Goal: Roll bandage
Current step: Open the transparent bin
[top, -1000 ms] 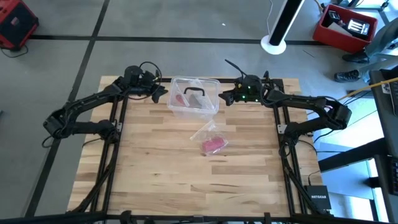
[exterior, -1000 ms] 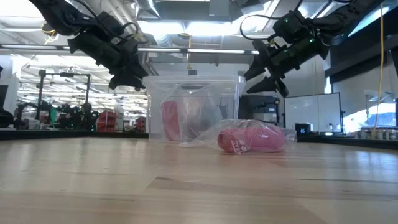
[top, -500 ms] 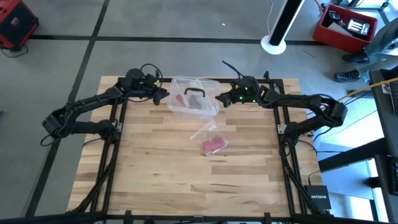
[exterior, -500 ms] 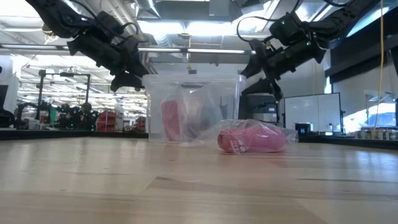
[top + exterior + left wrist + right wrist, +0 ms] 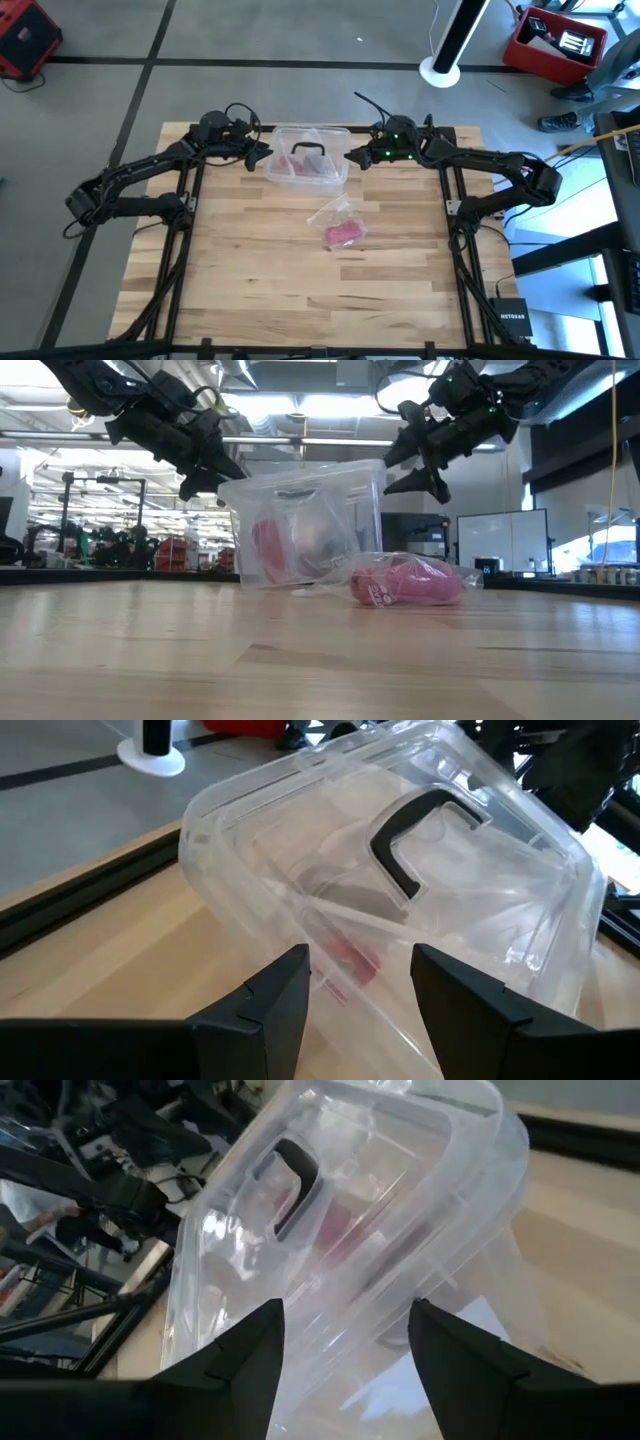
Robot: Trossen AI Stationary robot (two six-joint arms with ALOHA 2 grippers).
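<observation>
Both tools, left (image 5: 256, 157) and right (image 5: 352, 156), stand open flanking the tilted clear box (image 5: 306, 165); "NETGEAR" marks a black unit (image 5: 510, 322).

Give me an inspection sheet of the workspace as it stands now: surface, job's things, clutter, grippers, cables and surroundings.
Surface: wooden table, bare across its near half.
Job's things: pink bandage lying mid-table inside a crumpled clear wrapper, untouched by either arm.
Clutter: clear plastic box at the far edge, tilted, with a black handle and something red inside.
Grippers: left gripper open beside the box's left side; right gripper open beside its right side; contact cannot be told.
Cables: black cables along both arms and the table frame.
Surroundings: white pole base and red bin on the floor.
</observation>
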